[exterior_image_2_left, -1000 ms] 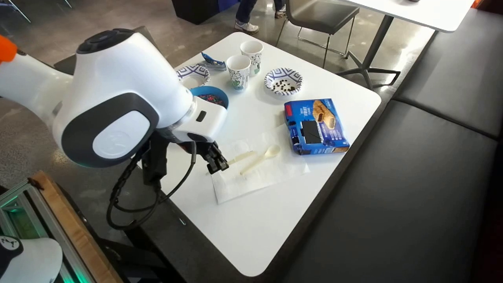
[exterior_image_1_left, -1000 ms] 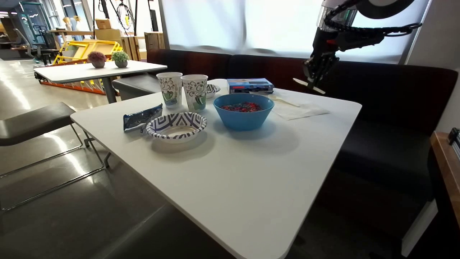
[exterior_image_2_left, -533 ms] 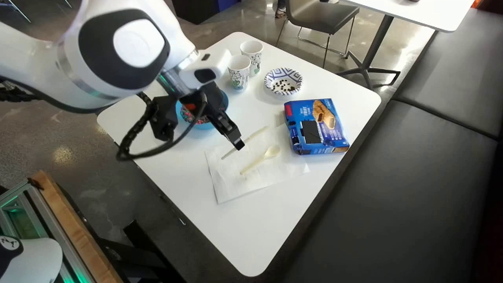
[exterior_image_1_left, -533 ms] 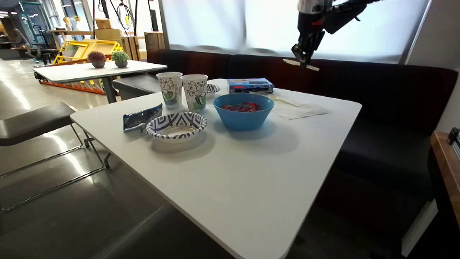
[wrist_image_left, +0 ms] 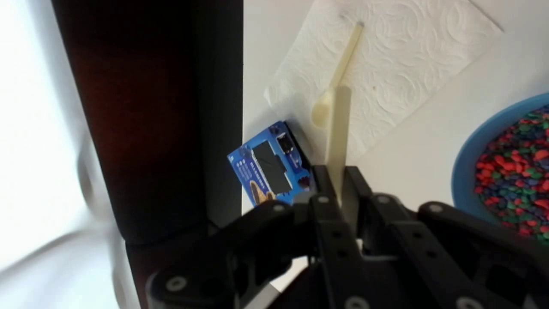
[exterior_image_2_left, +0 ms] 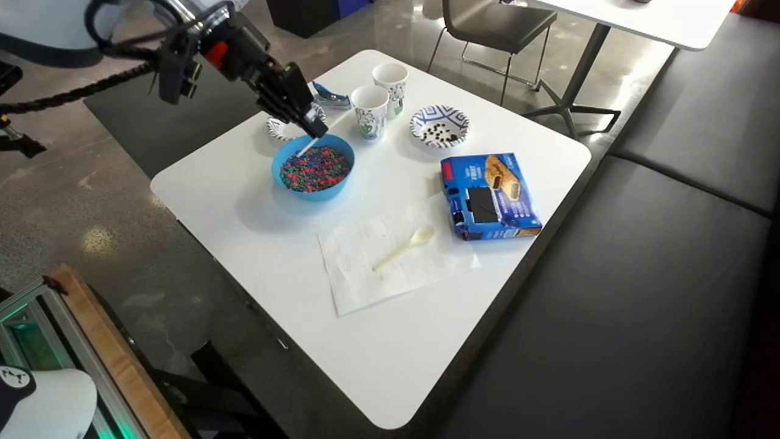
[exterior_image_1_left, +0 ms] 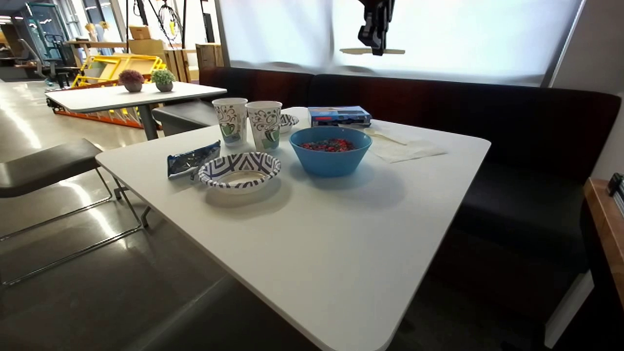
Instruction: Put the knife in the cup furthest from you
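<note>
Spoon (exterior_image_2_left: 419, 236) on napkin (exterior_image_2_left: 359, 286), box (exterior_image_2_left: 493, 201) beside spoon, cups (exterior_image_2_left: 370, 114) between two bowls (exterior_image_2_left: 440, 113)

Cups (exterior_image_1_left: 265, 126) — free air above, bowl (exterior_image_1_left: 330, 163) near

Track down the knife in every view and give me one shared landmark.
In an exterior view: the knife is at the top, right of centre, in the gripper.
In an exterior view: the knife is high, left of centre, partly overlapping the blue bowl.
In the wrist view: the knife is right of centre, between the fingers, partly hiding the spoon.
Shared landmark: the blue bowl, in all three.
</note>
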`<state>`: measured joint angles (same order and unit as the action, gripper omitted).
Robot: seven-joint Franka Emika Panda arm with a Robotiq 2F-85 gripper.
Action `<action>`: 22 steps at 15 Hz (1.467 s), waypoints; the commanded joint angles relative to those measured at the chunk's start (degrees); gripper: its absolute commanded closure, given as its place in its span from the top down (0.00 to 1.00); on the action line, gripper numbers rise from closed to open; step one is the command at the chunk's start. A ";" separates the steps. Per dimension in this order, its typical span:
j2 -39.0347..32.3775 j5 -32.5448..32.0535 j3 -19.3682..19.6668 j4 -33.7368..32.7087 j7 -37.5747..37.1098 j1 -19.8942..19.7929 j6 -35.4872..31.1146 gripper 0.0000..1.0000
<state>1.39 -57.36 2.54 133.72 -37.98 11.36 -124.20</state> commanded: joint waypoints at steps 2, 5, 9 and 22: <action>-6.15 -9.78 -6.76 -9.59 -0.09 -0.82 10.41 0.03; -4.15 -7.88 -7.48 -8.07 0.05 -1.38 9.33 0.13; -5.62 -8.58 -7.36 -9.19 0.04 -1.68 9.45 0.03; -25.59 -11.05 -11.02 -35.77 40.95 1.84 18.39 0.03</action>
<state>-17.58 -67.02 -8.30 106.45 -5.16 11.83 -111.29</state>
